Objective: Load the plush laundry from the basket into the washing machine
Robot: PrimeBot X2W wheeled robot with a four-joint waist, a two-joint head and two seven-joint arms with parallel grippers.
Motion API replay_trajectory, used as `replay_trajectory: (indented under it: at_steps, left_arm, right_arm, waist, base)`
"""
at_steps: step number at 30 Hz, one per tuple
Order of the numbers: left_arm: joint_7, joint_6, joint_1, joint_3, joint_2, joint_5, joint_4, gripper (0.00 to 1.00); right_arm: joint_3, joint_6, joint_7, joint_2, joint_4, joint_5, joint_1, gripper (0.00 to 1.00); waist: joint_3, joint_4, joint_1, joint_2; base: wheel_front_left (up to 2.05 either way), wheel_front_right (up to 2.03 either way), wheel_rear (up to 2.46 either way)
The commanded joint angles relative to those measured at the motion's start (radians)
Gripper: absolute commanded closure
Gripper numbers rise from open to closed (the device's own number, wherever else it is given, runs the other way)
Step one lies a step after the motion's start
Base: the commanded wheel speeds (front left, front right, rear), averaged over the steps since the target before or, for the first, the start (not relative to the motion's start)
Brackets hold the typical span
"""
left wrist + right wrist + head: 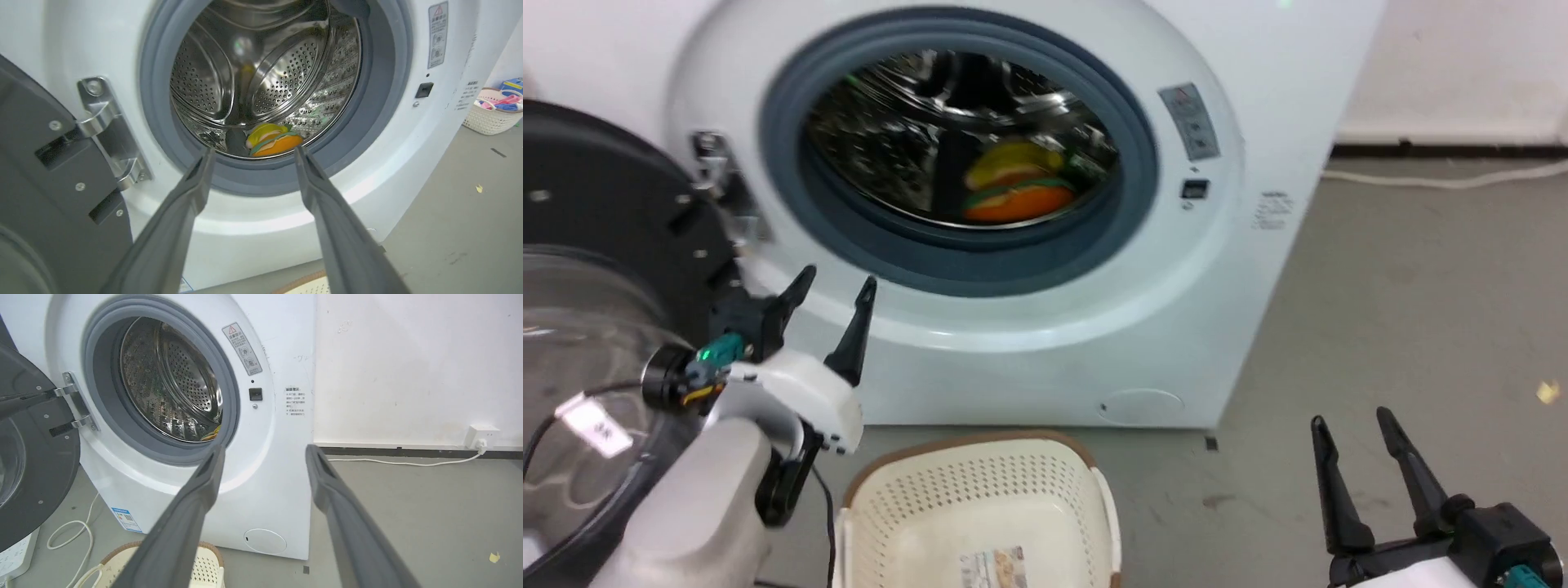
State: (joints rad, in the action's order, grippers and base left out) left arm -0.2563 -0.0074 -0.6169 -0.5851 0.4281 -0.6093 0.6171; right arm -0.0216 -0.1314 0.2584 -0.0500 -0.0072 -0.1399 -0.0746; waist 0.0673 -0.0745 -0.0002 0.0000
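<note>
The plush laundry [1013, 189] lies inside the steel drum of the white washing machine [1241, 269], its yellow and orange parts [273, 141] resting at the drum's front bottom. My left gripper [837, 286] hangs open and holds nothing, just below and left of the grey gasket [380, 98]. The cream basket [980, 514] with brown rim stands on the floor before the washer, showing only a barcode sticker [992, 566] on its bottom. Low at the right, my right gripper [1352, 425] is open over the floor. The round door [596, 245] stands swung out at the left.
A white cable [402, 462] runs along the wall to a socket [483, 435]. Another cord [69, 535] loops on the floor left of the basket. A second basket of coloured clothes [496, 107] sits far right. A yellow scrap [1547, 393] lies on the grey floor.
</note>
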Motion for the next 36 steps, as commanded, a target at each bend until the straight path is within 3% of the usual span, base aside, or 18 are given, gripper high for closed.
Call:
replay_trajectory:
  at_steps: [1,2,11,19,26,36]
  left_arm:
    - [-0.005,0.014,0.037,0.013,0.009,-0.002,-0.026,0.00]
    - [-0.005,0.041,0.096,0.046,0.025,-0.009,-0.089,0.00]
    - [-0.005,0.102,0.358,0.163,0.077,-0.007,-0.356,0.00]
    - [-0.005,0.123,0.583,0.289,0.023,0.046,-0.523,0.00]
    - [-0.005,0.084,0.712,0.357,-0.053,0.147,-0.583,0.00]
    - [-0.005,0.013,0.752,0.399,-0.127,0.283,-0.570,0.00]
  right_arm:
    - [-0.004,0.001,0.003,0.000,0.004,0.004,-0.009,0.00]
    - [-0.012,0.001,0.003,0.000,0.002,0.002,-0.012,0.00]
    - [-0.032,0.001,0.003,0.000,0.001,0.004,-0.033,0.00]
    - [-0.009,0.001,0.003,0.000,-0.018,-0.020,-0.079,0.00]
    - [-0.009,0.001,0.003,0.000,-0.022,-0.010,-0.107,0.00]
    - [0.006,0.001,0.003,0.000,0.002,-0.003,-0.121,0.00]
  waist:
    - [-0.068,0.071,0.0002,0.0000]
    - [-0.080,0.089,0.0002,0.0000]
    - [-0.117,0.139,0.0002,0.0000]
    - [-0.137,0.149,0.0002,0.0000]
    - [-0.141,0.135,0.0002,0.0000]
    - [-0.139,0.110,0.0002,0.0000]
  base:
    - [0.00,0.00,0.00]
    - [0.00,0.00,0.00]
    - [0.00,0.00,0.00]
    - [0.00,0.00,0.00]
    - [0.00,0.00,0.00]
    - [0.00,0.00,0.00]
